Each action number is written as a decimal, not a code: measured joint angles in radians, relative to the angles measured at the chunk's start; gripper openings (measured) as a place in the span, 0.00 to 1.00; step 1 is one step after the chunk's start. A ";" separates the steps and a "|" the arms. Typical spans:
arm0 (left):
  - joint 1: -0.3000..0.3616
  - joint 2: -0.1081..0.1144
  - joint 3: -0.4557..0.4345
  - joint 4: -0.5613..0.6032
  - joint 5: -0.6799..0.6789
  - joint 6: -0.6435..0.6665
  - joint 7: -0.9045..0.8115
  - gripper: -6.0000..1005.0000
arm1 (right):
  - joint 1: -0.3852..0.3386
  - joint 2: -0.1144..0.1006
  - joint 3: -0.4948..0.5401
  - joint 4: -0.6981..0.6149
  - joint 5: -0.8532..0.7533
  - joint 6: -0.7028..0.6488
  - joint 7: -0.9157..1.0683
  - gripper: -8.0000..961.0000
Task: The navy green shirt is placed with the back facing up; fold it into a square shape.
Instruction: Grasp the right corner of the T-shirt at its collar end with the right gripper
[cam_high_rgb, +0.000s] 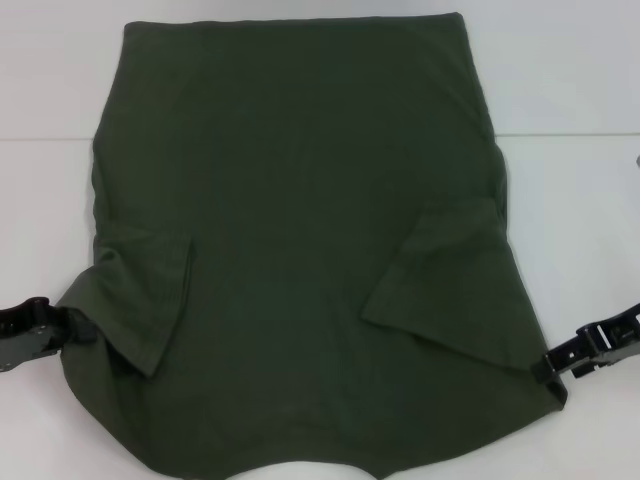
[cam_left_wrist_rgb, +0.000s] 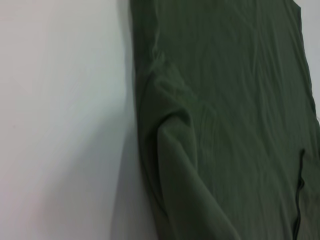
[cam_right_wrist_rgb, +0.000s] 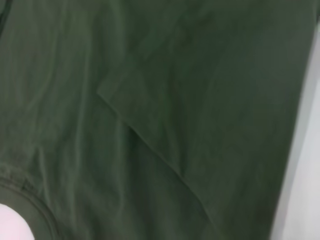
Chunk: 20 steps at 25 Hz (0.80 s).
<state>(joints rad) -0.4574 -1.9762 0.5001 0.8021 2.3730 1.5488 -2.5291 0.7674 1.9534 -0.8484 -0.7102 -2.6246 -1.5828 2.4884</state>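
- No text, label, brand, number or sign can be read in any view.
- The shirt (cam_high_rgb: 300, 230) is shown with only plain dark green cloth; no lettering is seen on it.
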 joint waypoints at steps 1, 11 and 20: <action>0.000 0.000 0.000 0.000 0.000 0.000 -0.001 0.03 | -0.001 0.002 -0.002 0.000 -0.002 0.002 0.000 0.63; -0.002 -0.003 0.000 0.000 0.000 -0.001 -0.003 0.03 | -0.003 0.024 -0.006 0.003 -0.029 0.036 0.001 0.62; -0.003 -0.003 0.000 0.000 0.000 -0.006 -0.005 0.03 | 0.004 0.040 -0.003 0.005 -0.030 0.041 0.003 0.62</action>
<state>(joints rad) -0.4602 -1.9788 0.5001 0.8022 2.3730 1.5430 -2.5341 0.7712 1.9932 -0.8517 -0.7049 -2.6548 -1.5421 2.4912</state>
